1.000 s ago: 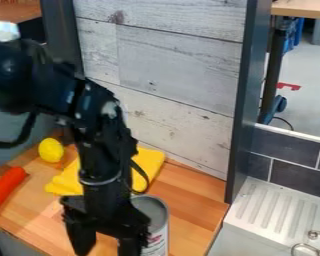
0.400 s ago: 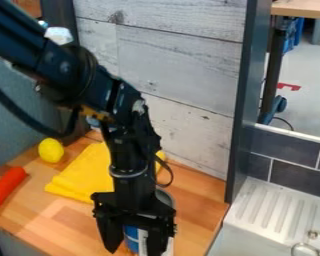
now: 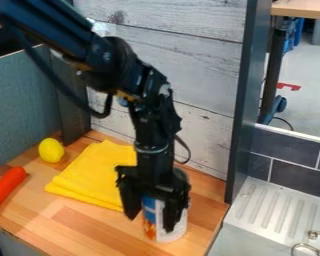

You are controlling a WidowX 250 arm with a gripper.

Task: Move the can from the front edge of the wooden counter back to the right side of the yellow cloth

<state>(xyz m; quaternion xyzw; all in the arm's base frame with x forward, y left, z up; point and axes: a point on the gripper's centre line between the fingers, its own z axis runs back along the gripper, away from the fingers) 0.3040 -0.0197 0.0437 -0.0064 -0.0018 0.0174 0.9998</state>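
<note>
The black gripper [image 3: 149,223] hangs at the lower middle of the camera view, its fingers spread apart in front of a can [image 3: 179,231]. One finger stands left of the can and the other overlaps its front on the right. The can is upright on the wooden counter, with a white, blue and orange label; the gripper hides its upper part. Whether the fingers touch it, I cannot tell. Behind and left of the gripper lies a folded yellow cloth [image 3: 92,172].
A yellow lemon-like object [image 3: 51,150] and an orange-red carrot-like object [image 3: 6,189] lie on the counter [image 3: 76,225] at the left. A whitewashed plank wall [image 3: 189,55] rises behind. Right of a dark post [image 3: 244,100] is a ridged drainboard [image 3: 276,207].
The arm and gripper have moved right and somewhat up in the view, uncovering more of the yellow cloth and the can's label. The can has moved the same way; the cloth, lemon-like and carrot-like objects have stayed put.
</note>
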